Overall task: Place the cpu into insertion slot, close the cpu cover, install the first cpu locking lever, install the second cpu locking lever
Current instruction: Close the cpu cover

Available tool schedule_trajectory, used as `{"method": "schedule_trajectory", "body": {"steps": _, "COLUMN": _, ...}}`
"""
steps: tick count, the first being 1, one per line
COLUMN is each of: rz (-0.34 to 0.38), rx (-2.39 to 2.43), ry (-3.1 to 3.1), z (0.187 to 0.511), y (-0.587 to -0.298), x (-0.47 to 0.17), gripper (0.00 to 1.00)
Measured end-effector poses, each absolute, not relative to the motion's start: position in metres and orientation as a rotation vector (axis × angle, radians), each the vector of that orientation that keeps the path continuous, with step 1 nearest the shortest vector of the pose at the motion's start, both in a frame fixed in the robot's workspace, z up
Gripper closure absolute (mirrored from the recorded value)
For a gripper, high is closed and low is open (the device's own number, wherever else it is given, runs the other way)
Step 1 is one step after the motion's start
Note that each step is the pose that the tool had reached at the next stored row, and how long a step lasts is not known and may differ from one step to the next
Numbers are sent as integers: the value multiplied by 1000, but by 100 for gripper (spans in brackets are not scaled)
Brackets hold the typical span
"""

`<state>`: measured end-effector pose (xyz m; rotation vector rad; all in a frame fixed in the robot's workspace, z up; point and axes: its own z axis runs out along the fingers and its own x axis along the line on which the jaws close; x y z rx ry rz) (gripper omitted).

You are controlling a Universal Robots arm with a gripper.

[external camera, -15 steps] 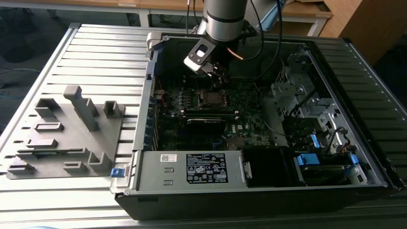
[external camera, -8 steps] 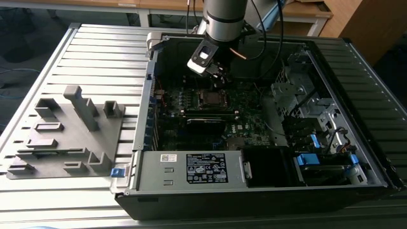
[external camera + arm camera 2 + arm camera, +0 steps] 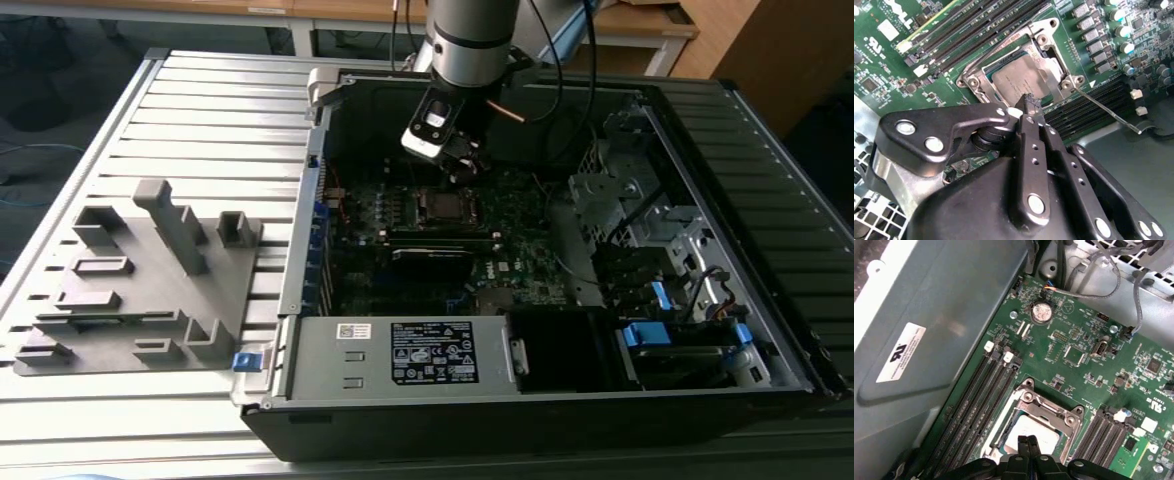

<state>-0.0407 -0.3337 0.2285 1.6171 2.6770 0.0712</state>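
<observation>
Silver slats of a table (image 3: pixel 200 110) carry an open computer case (image 3: pixel 400 400) in the exterior view. The arm (image 3: pixel 474 40) reaches down into it, and the gripper (image 3: pixel 458 165) hangs just above the slot (image 3: pixel 447 205) on the green board (image 3: pixel 534 250). A grey fixture (image 3: pixel 134 290) lies on the table beside the case, toward the exterior view's left.

In the second wrist view the cpu (image 3: pixel 1019 80) sits in the slot. Its dull grey top shows through the cut-out of the cover (image 3: pixel 1051 60), which lies flat over it. The gripper (image 3: pixel 1030 102) has its two fingers pressed together with nothing between them. Their tip is poised over the near edge of the cpu; whether it touches cannot be told. A thin silver lever (image 3: pixel 1104 107) sticks out sideways from one corner of the cover, away from the frame.

In the first wrist view the closed gripper (image 3: pixel 1027 442) hovers over the cpu (image 3: pixel 1044 427), which is framed by the cover (image 3: pixel 1054 412). Long black memory slots (image 3: pixel 979 395) run just beside the slot, and a round battery (image 3: pixel 1041 312) sits farther off on the board.
</observation>
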Motion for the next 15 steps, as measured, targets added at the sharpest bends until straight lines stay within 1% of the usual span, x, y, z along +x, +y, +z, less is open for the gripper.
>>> {"method": "schedule_trajectory", "body": {"steps": 15, "rz": 72, "rx": 1531, "ry": 2729, "z": 228, "y": -334, "x": -41, "gripper": 89}}
